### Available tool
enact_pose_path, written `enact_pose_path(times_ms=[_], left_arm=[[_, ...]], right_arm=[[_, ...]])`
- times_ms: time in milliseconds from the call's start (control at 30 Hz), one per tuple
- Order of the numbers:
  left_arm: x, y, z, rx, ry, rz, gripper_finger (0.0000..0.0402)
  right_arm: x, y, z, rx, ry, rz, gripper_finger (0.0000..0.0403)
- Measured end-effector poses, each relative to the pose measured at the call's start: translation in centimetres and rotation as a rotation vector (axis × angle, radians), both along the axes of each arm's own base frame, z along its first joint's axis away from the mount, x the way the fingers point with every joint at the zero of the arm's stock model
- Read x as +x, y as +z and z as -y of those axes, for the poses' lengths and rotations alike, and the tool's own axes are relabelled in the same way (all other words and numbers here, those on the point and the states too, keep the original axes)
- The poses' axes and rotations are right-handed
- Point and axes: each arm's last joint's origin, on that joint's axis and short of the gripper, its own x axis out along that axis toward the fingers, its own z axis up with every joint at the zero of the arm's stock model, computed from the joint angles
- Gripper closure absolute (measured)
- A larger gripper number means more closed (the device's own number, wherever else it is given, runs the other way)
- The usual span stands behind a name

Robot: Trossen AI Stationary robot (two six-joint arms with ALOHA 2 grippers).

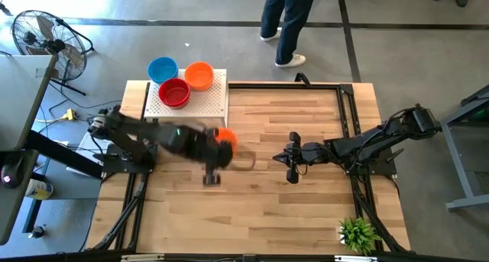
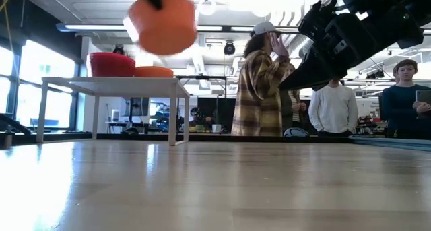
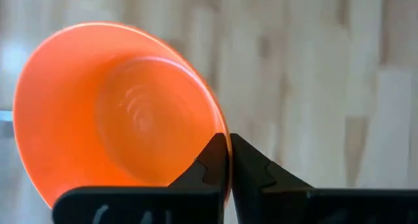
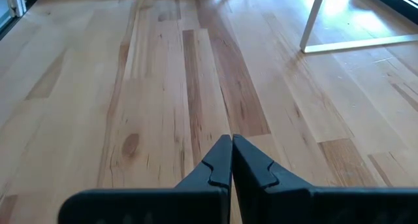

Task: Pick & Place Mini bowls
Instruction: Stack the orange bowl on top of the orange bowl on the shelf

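My left gripper [image 1: 220, 146] is over the middle of the table, shut on an orange mini bowl [image 1: 225, 137]. The bowl is high above the table in the low view [image 2: 163, 22] and fills the left half of the left wrist view [image 3: 111, 113]. A blue bowl [image 1: 162, 69], a red bowl [image 1: 174, 93] and another orange bowl [image 1: 199, 75] sit on the white perforated stand [image 1: 210, 101] at the table's far left. My right gripper [image 1: 292, 161] hangs shut over bare wood right of centre [image 4: 231, 145], touching nothing. My left gripper pinches the orange bowl's rim [image 3: 224, 160], with one finger [image 3: 208, 162] inside the bowl and the other [image 3: 251, 164] outside its wall. The bowl is lifted clear of the table, and its opening faces the wrist camera.
A small green plant [image 1: 357, 233] stands at the table's near right corner. Black frame rails [image 1: 348, 109] run along the table's right part. A person [image 1: 286, 21] walks beyond the far edge, and several people [image 2: 259, 83] stand behind the table. Bare wood lies between the two grippers.
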Motion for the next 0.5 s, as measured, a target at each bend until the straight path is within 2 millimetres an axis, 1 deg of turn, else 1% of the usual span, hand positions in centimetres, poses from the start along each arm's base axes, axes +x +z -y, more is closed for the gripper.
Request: enact_pose_path(times_ms=[133,233,333,433,500], left_arm=[[-0.1,4.5,-4.0,0.040,0.113,0.059,0.0400],[-1.0,7.0,-7.7,0.102,0.218,0.068,0.0400],[-1.6,8.1,-12.0,0.151,0.310,0.072,0.0400],[-2.5,8.1,-16.5,0.157,0.410,0.045,0.0401],[-3.5,8.0,-19.4,0.150,0.474,0.029,0.0401]], right_arm=[[0.0,0.0,0.0,0.001,-0.001,0.000,0.0403],[0.0,0.0,0.0,0.002,-0.001,0.000,0.0403],[0.0,0.0,0.0,0.003,-0.001,0.001,0.0403],[0.0,0.0,0.0,0.004,-0.002,0.001,0.0403],[0.0,0.0,0.0,0.005,0.001,0.000,0.0403]])
